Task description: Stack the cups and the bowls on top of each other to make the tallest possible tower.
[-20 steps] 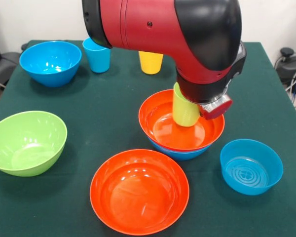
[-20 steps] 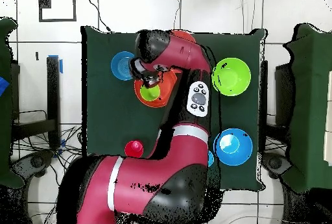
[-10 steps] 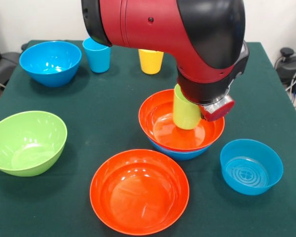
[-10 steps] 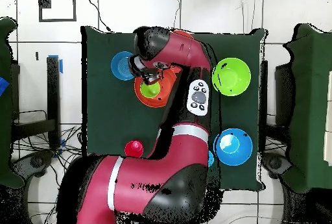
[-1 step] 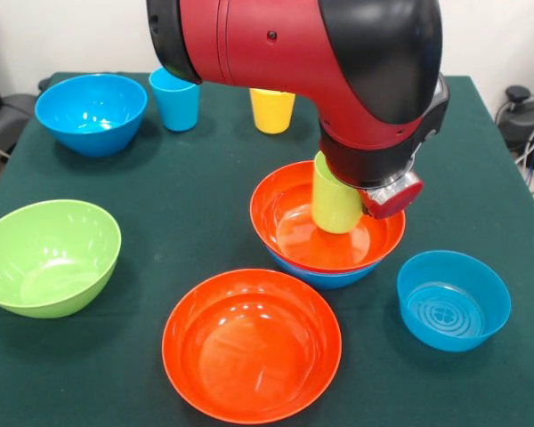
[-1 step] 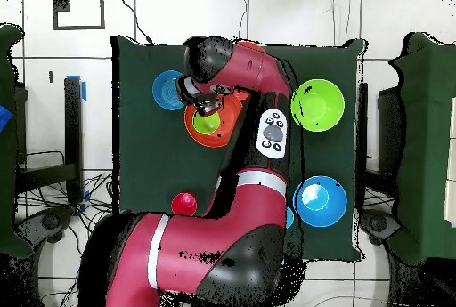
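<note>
Cups and bowls sit all over the green table (image 5: 205, 205). 1 orange bowl (image 5: 325, 233) rests inside a blue bowl (image 5: 325, 276) near the middle, and only the blue rim peeks out under it. A lime green cup (image 5: 335, 203) stands upright in that orange bowl. The tool (image 5: 360, 182) is right on top of this cup, and the big red and black arm (image 5: 294, 44) hides its tip, so I cannot tell if it is holding the cup or has let go.

Around the stack are other things. A second orange bowl (image 5: 252, 343) sits just in front. A smaller blue bowl (image 5: 453, 299) is beside the stack. A lime green bowl (image 5: 49, 255) sits well apart on the other side. At the far end stand a deep blue bowl (image 5: 91, 112), a blue cup (image 5: 175, 99) and a yellow cup (image 5: 272, 112), partly behind the arm. From above, a red cup (image 6: 183, 203) stands alone near the table edge, close to the arm.
</note>
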You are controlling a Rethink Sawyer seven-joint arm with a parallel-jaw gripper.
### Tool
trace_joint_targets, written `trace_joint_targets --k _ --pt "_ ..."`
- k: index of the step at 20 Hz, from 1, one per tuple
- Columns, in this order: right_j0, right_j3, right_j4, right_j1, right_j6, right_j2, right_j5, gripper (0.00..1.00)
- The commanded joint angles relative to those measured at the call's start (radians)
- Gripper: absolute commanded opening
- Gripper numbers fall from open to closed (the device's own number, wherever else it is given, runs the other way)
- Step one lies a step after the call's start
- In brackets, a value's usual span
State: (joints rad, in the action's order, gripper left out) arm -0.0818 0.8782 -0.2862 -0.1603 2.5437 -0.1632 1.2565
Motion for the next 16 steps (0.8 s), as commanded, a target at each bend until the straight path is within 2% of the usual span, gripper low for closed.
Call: trace_joint_targets --k 1,12,13,16 --pt "0.010 -0.015 0.054 0.006 -0.027 0.071 -0.049 0.00" --pt "0.011 -0.034 0.069 0.015 -0.041 0.059 -0.067 0.00" --pt "0.012 -0.031 0.068 0.014 -0.039 0.058 -0.072 1.00" --pt "0.015 -0.025 0.074 0.008 -0.042 0.052 -0.084 1.00"
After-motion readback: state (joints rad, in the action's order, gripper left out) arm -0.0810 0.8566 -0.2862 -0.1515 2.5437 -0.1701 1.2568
